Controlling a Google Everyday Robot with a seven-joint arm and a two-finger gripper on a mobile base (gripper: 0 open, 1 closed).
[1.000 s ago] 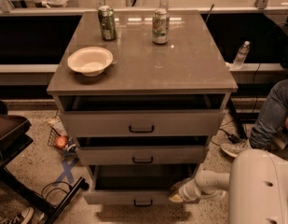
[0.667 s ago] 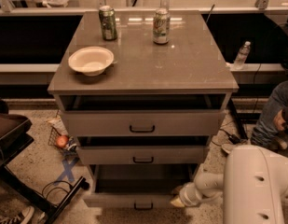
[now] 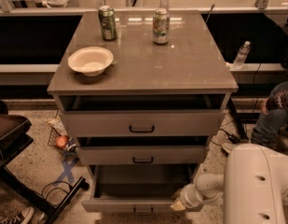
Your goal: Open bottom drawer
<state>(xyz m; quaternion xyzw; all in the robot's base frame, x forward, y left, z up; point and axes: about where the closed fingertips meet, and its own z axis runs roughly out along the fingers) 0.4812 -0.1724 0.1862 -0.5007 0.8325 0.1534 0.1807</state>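
The grey cabinet has three drawers, all pulled out some way. The bottom drawer point(image 3: 134, 204) is pulled out the farthest, showing its plain dark grey interior; its small dark bar handle point(image 3: 143, 211) sits at the lower frame edge. My gripper point(image 3: 178, 203) is at the right end of that drawer's front, at the end of my white arm point(image 3: 206, 188). The middle drawer point(image 3: 142, 155) and the top drawer point(image 3: 141, 123) stand above it.
On the cabinet top stand a white bowl point(image 3: 90, 60) and two cans point(image 3: 107, 23) point(image 3: 160, 25). A person's leg point(image 3: 274, 115) is at the right, a dark chair base point(image 3: 22, 181) at the left, an orange object point(image 3: 62, 141) and a cable on the floor. A bottle point(image 3: 241, 54) stands behind.
The bottom drawer has come out further toward the camera. My arm and gripper have drawn back with it, low at the right.
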